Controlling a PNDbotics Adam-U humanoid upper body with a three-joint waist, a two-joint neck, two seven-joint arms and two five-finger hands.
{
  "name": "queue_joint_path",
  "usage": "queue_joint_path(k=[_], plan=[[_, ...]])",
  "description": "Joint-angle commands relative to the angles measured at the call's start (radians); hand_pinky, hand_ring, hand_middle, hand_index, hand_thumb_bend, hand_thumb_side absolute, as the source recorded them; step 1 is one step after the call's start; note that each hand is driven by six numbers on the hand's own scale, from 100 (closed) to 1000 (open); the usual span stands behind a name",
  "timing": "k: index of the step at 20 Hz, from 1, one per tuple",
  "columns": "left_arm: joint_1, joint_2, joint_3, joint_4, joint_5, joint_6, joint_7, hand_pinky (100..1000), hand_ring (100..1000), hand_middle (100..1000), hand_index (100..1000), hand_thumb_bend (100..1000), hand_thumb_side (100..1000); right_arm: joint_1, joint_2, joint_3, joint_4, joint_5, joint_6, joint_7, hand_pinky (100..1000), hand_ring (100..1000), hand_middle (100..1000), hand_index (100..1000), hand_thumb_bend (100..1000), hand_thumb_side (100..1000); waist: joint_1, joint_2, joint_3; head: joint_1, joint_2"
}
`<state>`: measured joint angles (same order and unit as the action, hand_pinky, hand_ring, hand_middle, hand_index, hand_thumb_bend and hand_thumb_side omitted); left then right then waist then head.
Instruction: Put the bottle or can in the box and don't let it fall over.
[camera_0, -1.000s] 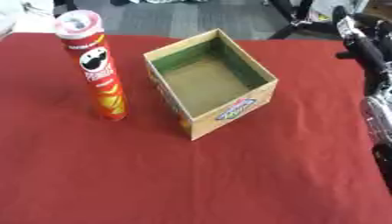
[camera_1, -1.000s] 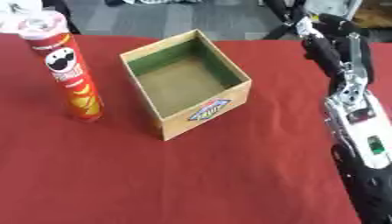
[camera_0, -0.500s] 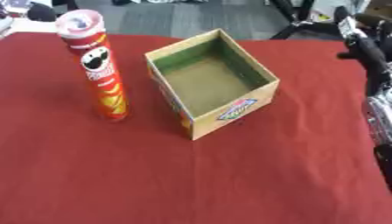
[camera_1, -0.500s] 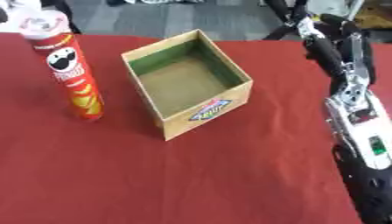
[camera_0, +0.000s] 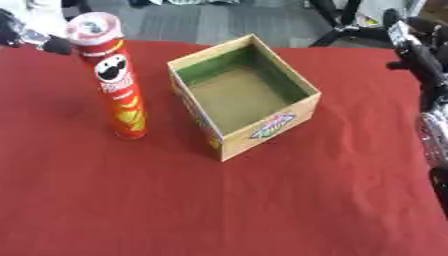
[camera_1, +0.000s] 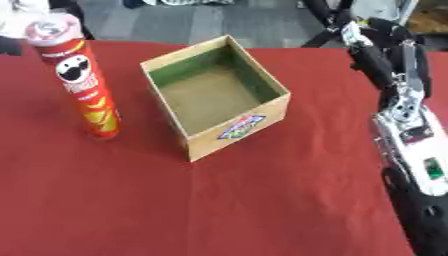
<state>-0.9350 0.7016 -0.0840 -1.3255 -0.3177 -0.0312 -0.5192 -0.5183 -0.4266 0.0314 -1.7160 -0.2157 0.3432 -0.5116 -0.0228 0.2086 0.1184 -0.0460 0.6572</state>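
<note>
Left eye view
Can: red can (camera_0: 115, 85) stands upright on the red cloth (camera_0: 219, 205), left of centre, pale lid on top.
Box: open cardboard box (camera_0: 262, 131) sits just right of the can, not touching it; green inner walls, brown floor, a colour label on the near right side. Nothing lies inside.
Left hand: dark shape (camera_0: 22, 34) at the far left edge, behind the can's top; finger state cannot be told.
Right arm: black and silver links run along the right edge.

Right eye view
Can: same position, upright, outside the box.
Right hand: black hand (camera_1: 378, 42) at the far right, well apart from the box; fingers too blurred to tell whether wide or curled.
Right forearm: silver section (camera_1: 409, 145) extends toward the near right corner.
</note>
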Motion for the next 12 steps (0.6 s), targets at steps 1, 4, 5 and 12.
queue_joint_path(k=[1, 4, 5, 12], plan=[[-0.032, 0.009, 0.001, 0.020, -0.006, -0.003, -0.009, 931, 805, 830, 861, 1000, 400, -0.016, -0.014, -0.006, -0.019, 0.003, 0.001, -0.001, 575, 786, 897, 782, 448, 478, 0.003, -0.024, -0.002, 0.005, -0.011], [-0.043, -0.004, -0.005, 0.041, -0.013, -0.006, -0.012, 935, 811, 839, 865, 1000, 394, -0.016, -0.014, -0.006, -0.019, 0.002, 0.001, -0.002, 575, 786, 897, 782, 449, 478, 0.004, -0.022, -0.003, 0.007, -0.012], [-0.046, -0.008, -0.008, 0.045, -0.015, -0.008, -0.014, 937, 812, 840, 865, 1000, 390, -0.016, -0.014, -0.005, -0.019, 0.002, 0.001, -0.002, 575, 786, 897, 782, 449, 478, 0.004, -0.022, -0.004, 0.007, -0.012], [-0.055, -0.023, -0.020, 0.062, -0.010, -0.017, -0.028, 941, 813, 841, 862, 1000, 392, -0.015, -0.014, -0.004, -0.018, 0.001, 0.001, -0.002, 575, 786, 897, 781, 450, 478, 0.007, -0.020, -0.005, 0.010, -0.010]])
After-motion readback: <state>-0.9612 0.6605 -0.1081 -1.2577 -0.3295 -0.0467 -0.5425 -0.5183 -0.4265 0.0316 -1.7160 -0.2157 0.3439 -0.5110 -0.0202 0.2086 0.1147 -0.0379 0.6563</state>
